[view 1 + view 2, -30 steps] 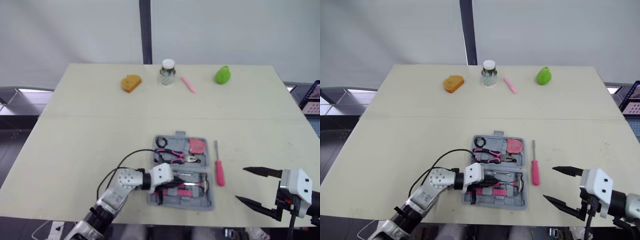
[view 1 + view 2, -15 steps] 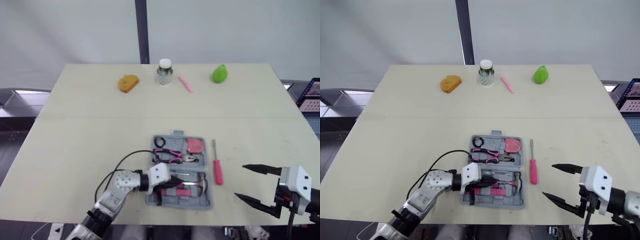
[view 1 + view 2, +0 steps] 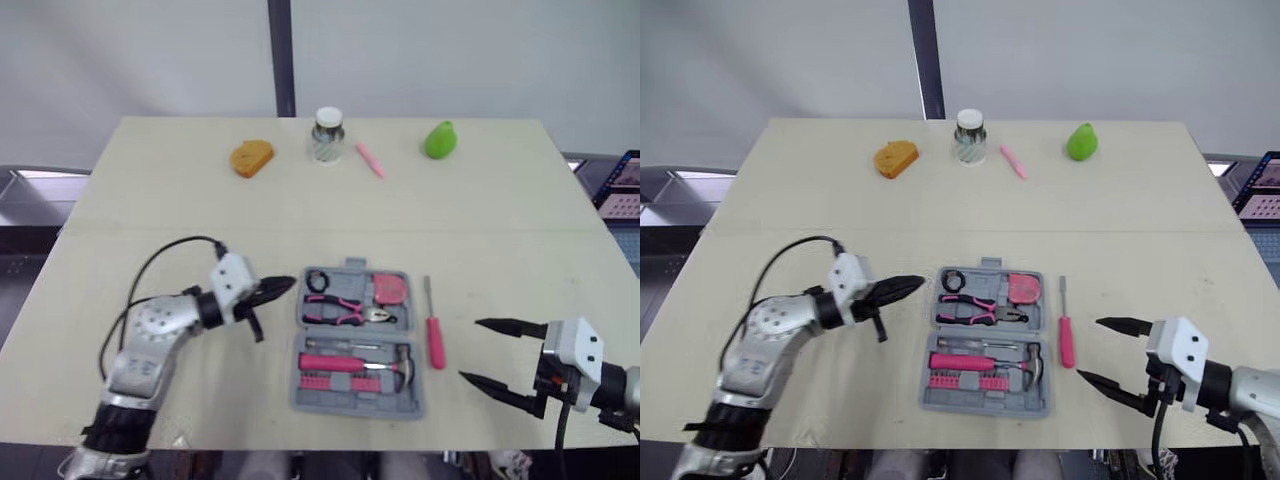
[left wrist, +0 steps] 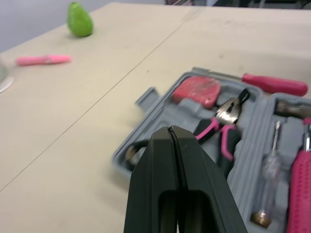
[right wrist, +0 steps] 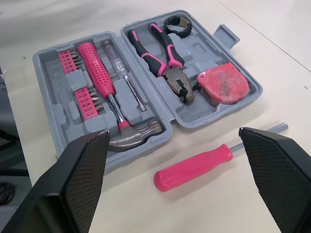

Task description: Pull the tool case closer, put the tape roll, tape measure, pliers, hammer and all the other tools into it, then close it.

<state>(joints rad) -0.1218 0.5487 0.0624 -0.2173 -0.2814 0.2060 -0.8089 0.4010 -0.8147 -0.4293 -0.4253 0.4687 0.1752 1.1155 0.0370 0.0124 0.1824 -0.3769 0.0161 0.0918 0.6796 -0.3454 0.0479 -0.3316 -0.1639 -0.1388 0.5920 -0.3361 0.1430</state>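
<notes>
The grey tool case [image 3: 412, 318] lies open on the table near the front edge. Its far half holds a black tape roll [image 3: 318, 281], pink-handled pliers [image 3: 345, 308] and a pink tape measure [image 3: 393, 289]. In the near half lie a pink-handled hammer [image 3: 355, 362] and bits. A pink screwdriver [image 3: 436, 335] rests on the table just right of the case. My left gripper [image 3: 288, 285] is shut and empty, its tip just left of the case's far half. Right of the screwdriver, my right gripper [image 3: 470, 350] is open and faces the case.
Along the table's far edge stand an orange bread-shaped piece [image 3: 251, 158], a jar with a white lid [image 3: 326, 135], a pink marker [image 3: 370, 160] and a green pear [image 3: 438, 140]. Bare tabletop lies between them and the case.
My left gripper has pulled out of the case's near half and moved left and away, now beside the case's far left corner. The right gripper has barely moved.
</notes>
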